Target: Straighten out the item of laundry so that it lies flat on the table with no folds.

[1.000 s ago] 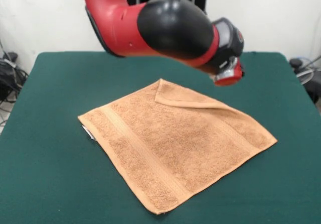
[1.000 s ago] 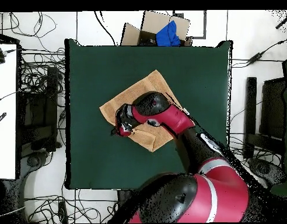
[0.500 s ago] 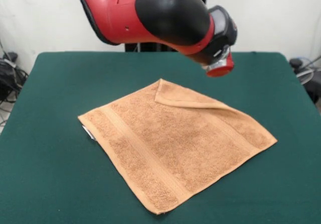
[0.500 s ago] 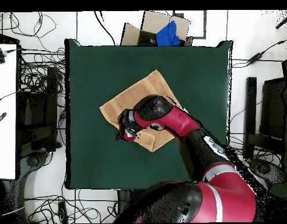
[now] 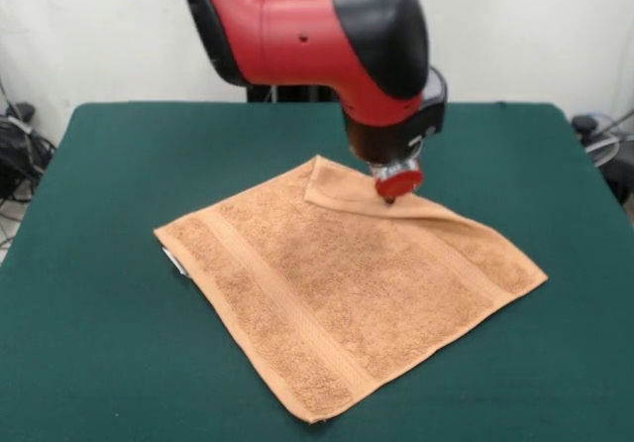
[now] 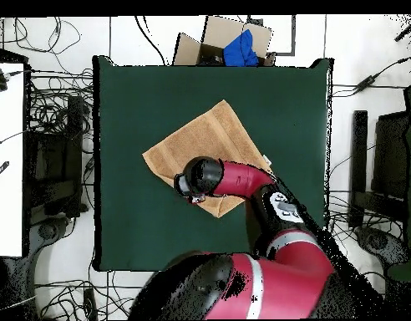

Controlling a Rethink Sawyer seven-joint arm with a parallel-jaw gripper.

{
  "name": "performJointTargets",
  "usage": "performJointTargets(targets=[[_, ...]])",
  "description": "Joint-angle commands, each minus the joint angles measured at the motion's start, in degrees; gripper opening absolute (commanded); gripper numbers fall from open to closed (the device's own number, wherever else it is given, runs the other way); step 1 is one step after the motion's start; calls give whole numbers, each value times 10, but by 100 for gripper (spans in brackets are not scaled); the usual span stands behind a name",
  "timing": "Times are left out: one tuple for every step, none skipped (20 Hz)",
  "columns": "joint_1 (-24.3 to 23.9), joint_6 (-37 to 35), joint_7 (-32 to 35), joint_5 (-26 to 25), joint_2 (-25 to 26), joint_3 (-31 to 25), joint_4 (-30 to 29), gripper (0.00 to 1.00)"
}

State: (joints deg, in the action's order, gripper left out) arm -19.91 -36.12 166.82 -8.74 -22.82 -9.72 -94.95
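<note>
The orange-tan towel (image 5: 337, 283) lies spread on the green table (image 5: 109, 165), set diagonally. Its far corner is folded over onto itself as a flap (image 5: 352, 186). Small white tags (image 5: 173, 261) stick out at its left edge. My gripper (image 5: 392, 194) points straight down and sits over the middle of the flap, at or just above the cloth. I cannot tell whether it is open or shut. In the overhead view the towel (image 6: 200, 138) shows near the table's (image 6: 129, 92) middle, and my arm's wrist (image 6: 200, 177) covers its lower part and hides the gripper.
A cardboard box (image 6: 192, 46) with a blue cloth (image 6: 240, 48) stands off the table's top edge in the overhead view. Cables (image 6: 58, 109) lie on the floor around the table. A white desk (image 6: 7, 150) stands at the left.
My wrist has turned downward and the gripper has come down and left, from above the towel's right side to the folded flap. The towel has not moved.
</note>
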Motion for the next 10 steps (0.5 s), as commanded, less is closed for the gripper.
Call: performJointTargets(targets=[[55,104,80,-28,22,75,34,0],[59,121,82,-25,31,84,40,0],[68,128,86,-21,32,95,43,0],[70,138,83,-18,36,102,46,0],[68,138,79,-13,35,102,44,0],[66,138,75,-9,33,102,41,0],[66,135,72,-6,31,103,40,0],[64,132,68,-3,28,101,37,0],[61,129,63,0,24,99,35,0],[58,124,58,2,19,96,31,0]])
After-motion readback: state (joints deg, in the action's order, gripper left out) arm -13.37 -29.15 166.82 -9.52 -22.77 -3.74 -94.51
